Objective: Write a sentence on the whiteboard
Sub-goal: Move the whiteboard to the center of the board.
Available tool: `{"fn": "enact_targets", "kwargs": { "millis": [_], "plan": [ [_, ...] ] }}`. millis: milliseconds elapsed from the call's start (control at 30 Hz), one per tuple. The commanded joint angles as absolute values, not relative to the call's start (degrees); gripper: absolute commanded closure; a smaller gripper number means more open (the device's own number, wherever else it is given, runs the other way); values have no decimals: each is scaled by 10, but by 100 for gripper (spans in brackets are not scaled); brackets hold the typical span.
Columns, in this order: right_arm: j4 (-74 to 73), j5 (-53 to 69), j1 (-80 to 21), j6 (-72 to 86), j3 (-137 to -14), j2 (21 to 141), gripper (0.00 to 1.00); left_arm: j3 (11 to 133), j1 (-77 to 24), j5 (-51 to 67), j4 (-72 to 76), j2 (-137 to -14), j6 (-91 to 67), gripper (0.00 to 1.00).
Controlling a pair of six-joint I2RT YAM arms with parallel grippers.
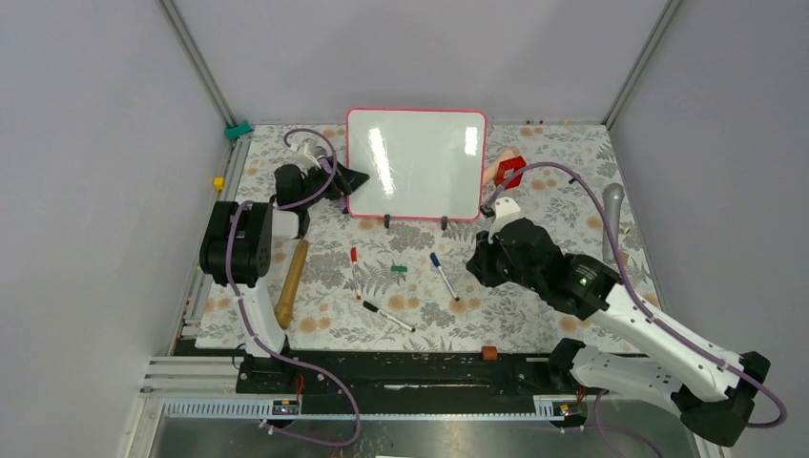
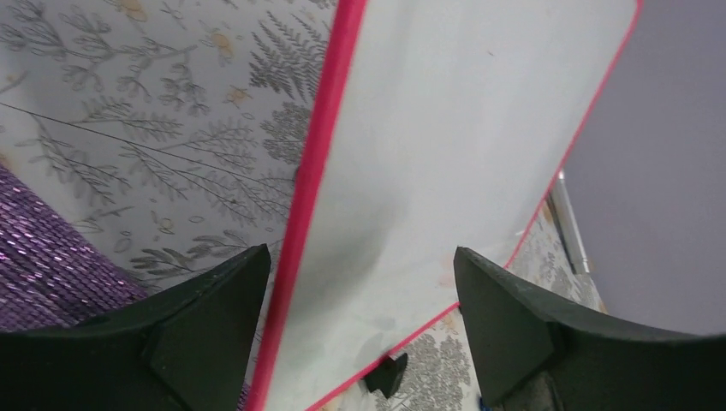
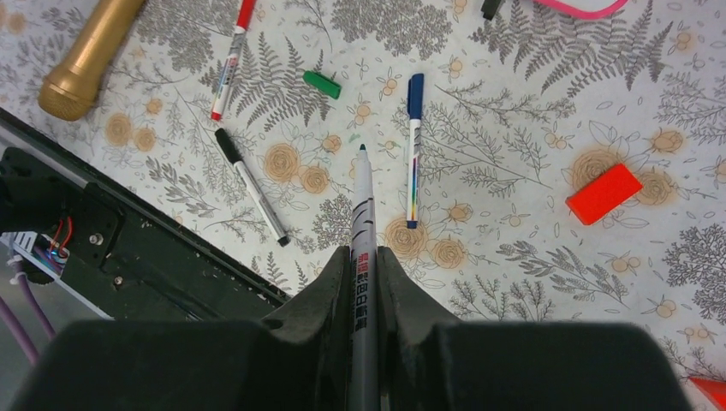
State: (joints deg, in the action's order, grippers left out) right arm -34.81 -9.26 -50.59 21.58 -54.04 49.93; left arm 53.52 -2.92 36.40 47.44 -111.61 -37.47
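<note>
Grey walls [image 1: 95,143], floral tablecloth [image 1: 324,277] (whiteboard [image 1: 416,162] upright)

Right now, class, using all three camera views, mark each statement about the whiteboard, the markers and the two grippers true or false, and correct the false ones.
1. The whiteboard has no writing on it. True.
2. The right gripper is shut on an uncapped marker. True.
3. The left gripper grips a marker. False: its jaws stand open on either side of the whiteboard's left edge.
4. The green cap sits on a marker. False: it lies loose on the table, between the red-capped marker and the blue-capped marker.
</note>
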Motion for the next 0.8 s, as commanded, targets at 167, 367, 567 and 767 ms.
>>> {"fn": "enact_targets", "kwargs": {
  "millis": [167, 367, 567, 767],
  "plan": [
    [-327, -81, -503, 211, -648, 637, 100, 426, -36, 424, 803, -1139, -534, 29],
    [-299, -47, -503, 198, -688, 706, 100, 381, -55, 418, 797, -1123, -515, 33],
    [-274, -48, -501, 177, -695, 730, 100, 341, -69, 420, 783, -1102, -495, 40],
    [-259, -53, -496, 164, -670, 703, 100, 278, -79, 421, 764, -1065, -465, 41]
  ]
}}
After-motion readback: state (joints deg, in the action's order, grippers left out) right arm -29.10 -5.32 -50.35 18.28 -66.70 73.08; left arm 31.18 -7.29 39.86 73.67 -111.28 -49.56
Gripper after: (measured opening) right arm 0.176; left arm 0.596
